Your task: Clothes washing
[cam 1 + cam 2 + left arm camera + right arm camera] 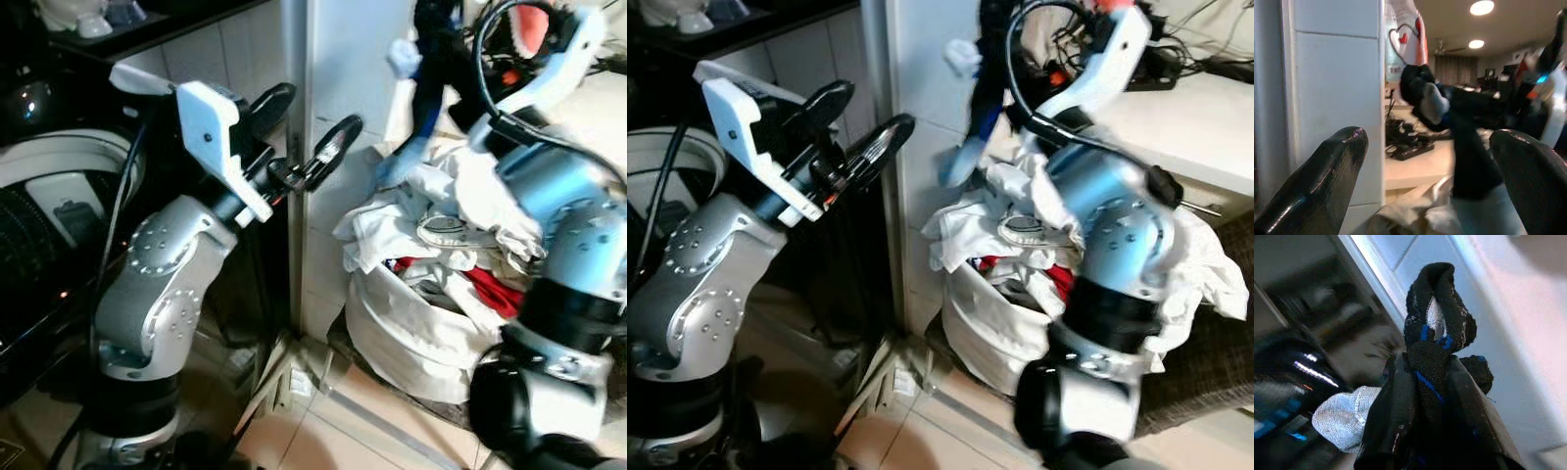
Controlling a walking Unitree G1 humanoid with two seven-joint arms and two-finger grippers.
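My right gripper (pixel 1425 377) is shut on a black sock with blue trim and a grey toe (pixel 1437 328). It holds the sock (pixel 423 88) up above a white laundry basket (pixel 411 338) heaped with white and red clothes (pixel 441 230). My left gripper (pixel 309 127) stands open and empty beside a white tiled pillar (pixel 333 59), level with the sock. The washing machine's open top (pixel 59 196) lies at far left. In the left wrist view the hanging sock (pixel 1449 117) shows between my two black fingertips (pixel 1327 176).
The tiled pillar stands between the washing machine and the basket. A light counter (pixel 1195 117) with cables runs behind the basket. Tiled floor (pixel 323 431) lies in front. A dark woven surface (pixel 1205 392) sits at lower right.
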